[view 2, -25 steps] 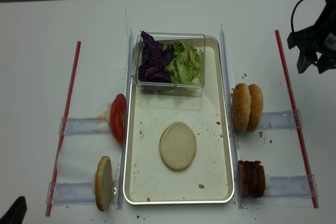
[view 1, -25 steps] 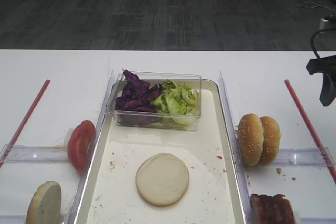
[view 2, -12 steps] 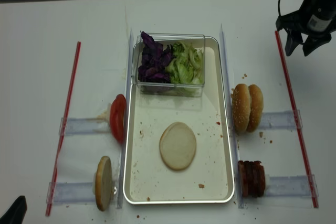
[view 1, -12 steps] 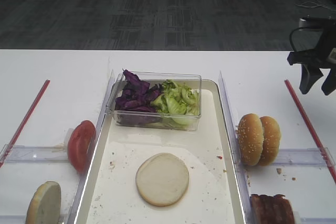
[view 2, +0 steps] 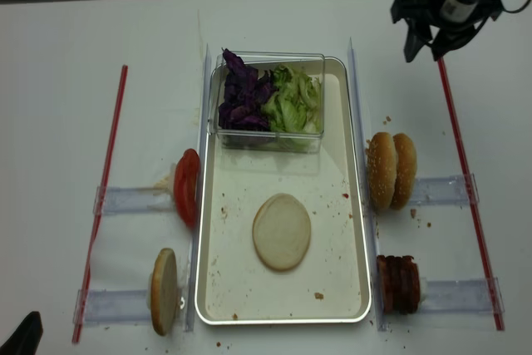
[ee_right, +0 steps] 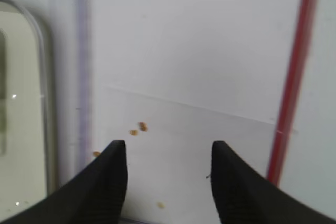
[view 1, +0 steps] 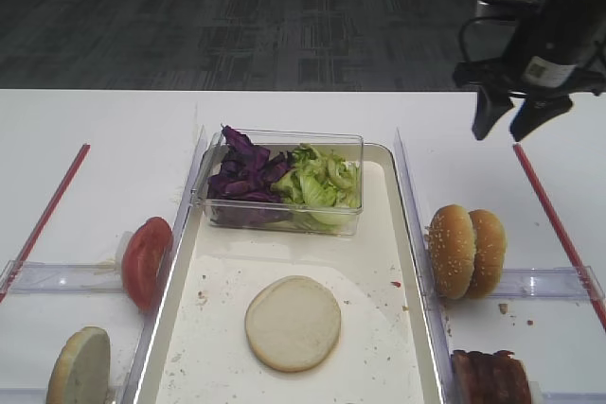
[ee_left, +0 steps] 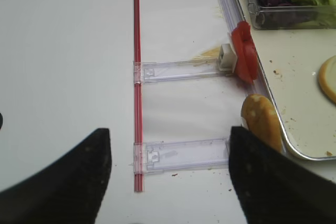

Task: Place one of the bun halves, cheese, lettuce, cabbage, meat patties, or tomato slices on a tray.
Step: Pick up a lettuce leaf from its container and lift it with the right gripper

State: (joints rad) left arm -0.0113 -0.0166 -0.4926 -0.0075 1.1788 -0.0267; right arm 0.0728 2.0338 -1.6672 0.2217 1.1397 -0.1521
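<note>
Right of the tray (view 2: 359,205), right gripper (view 2: 425,48) jaws spread (empty), above table (view 2: 66,47)

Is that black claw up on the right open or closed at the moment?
Open. The right arm's black gripper has its two fingers apart with bare white table between them, nothing held.

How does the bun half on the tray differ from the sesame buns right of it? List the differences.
The bun half lies flat, pale cut face up, alone inside the tray. The sesame buns stand on edge as a pair outside it, golden-brown and seeded. Both are round bread.
</note>
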